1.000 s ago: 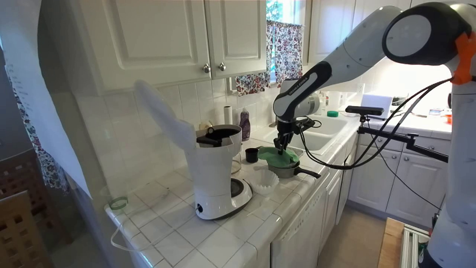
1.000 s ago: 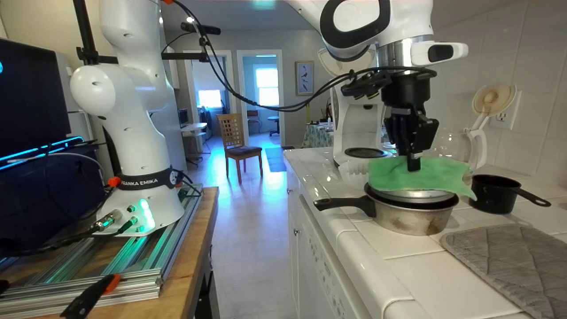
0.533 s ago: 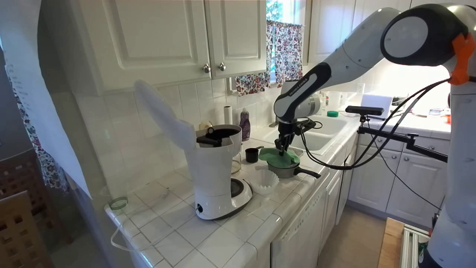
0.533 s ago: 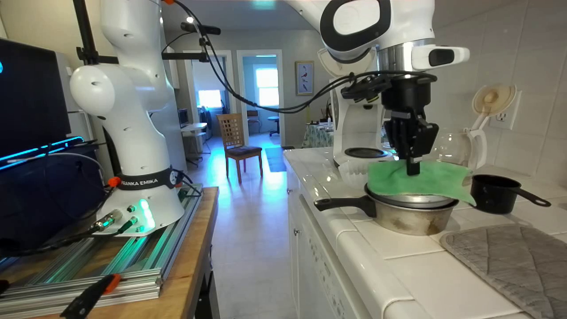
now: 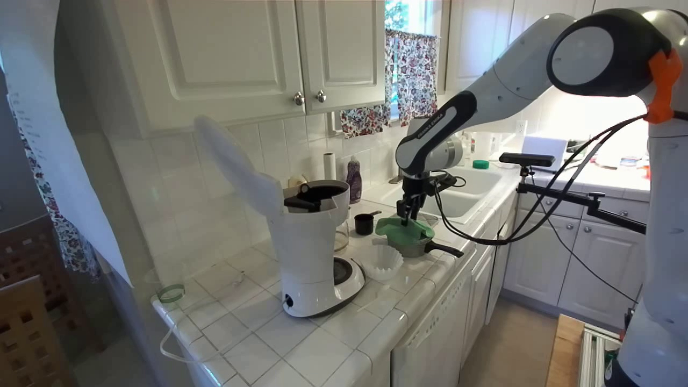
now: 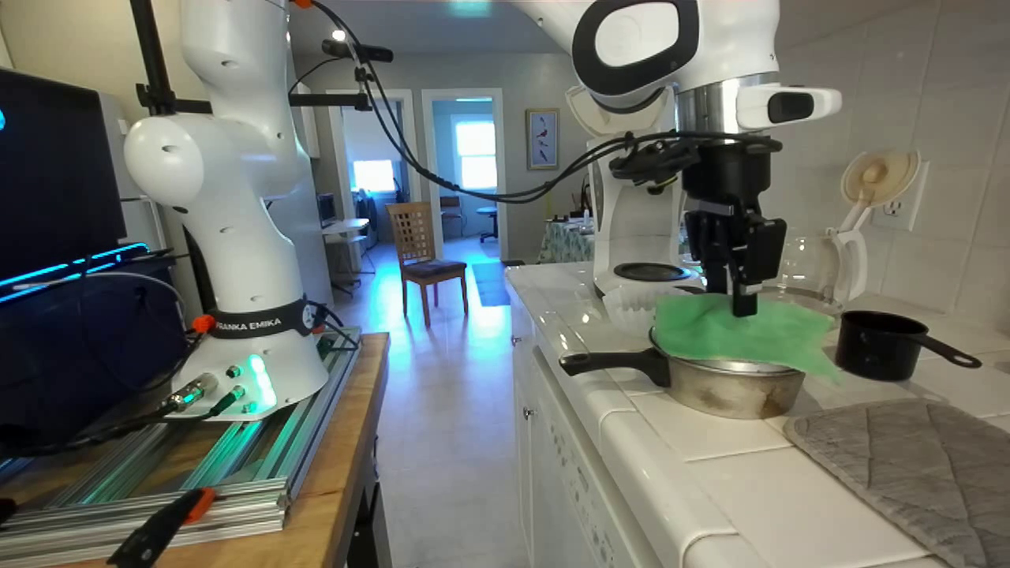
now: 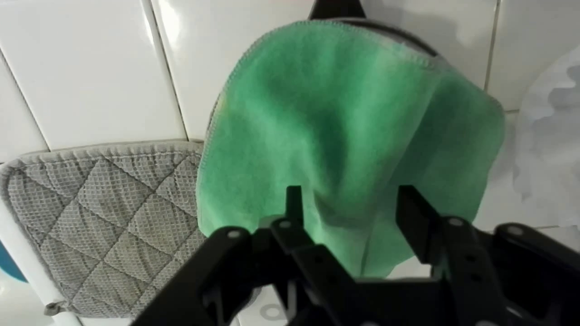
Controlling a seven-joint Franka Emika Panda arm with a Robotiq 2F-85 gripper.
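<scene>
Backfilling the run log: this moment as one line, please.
gripper: jaws apart at green cloth | green cloth: draped over saucepan | saucepan: on tiled counter | gray pot holder: beside saucepan

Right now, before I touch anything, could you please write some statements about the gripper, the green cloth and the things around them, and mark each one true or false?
1. The green cloth is draped over the saucepan. True.
2. The saucepan rests on the gray quilted pad. False: it stands on the tiled counter, and the gray quilted pad lies beside it.
3. The gripper is open at the green cloth. True.
4. The coffee maker's lid is closed. False: the coffee maker has its lid raised.
5. The saucepan's handle is black. True.
</scene>
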